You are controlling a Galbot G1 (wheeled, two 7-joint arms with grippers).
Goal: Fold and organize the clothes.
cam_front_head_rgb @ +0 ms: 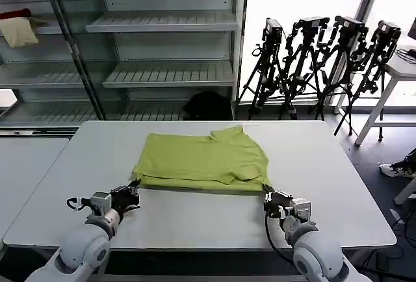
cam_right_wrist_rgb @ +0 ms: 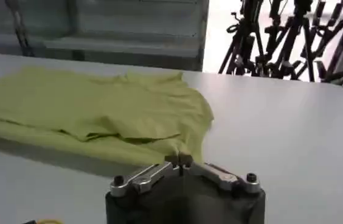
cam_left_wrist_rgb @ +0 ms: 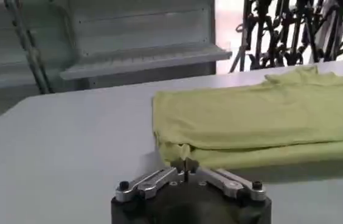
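Note:
The lime-green T-shirt (cam_front_head_rgb: pixel 201 160) lies folded into a wide band across the middle of the white table (cam_front_head_rgb: pixel 325 165). A sleeve points toward the far side. My left gripper (cam_front_head_rgb: pixel 134 190) is at the shirt's near left corner, shut on the folded edge; in the left wrist view its tips (cam_left_wrist_rgb: pixel 185 163) pinch the T-shirt (cam_left_wrist_rgb: pixel 250 119). Over at the near right corner, my right gripper (cam_front_head_rgb: pixel 267 195) is shut on the hem; in the right wrist view the T-shirt (cam_right_wrist_rgb: pixel 98 106) rises from its closed tips (cam_right_wrist_rgb: pixel 179 159).
Metal shelving (cam_front_head_rgb: pixel 162 74) stands behind the table, with a cream and red cloth (cam_front_head_rgb: pixel 19 28) on a high shelf at the left. Black tripods (cam_front_head_rgb: pixel 318 61) crowd the back right. A second table (cam_front_head_rgb: pixel 26 165) adjoins on the left. Bare tabletop surrounds the shirt.

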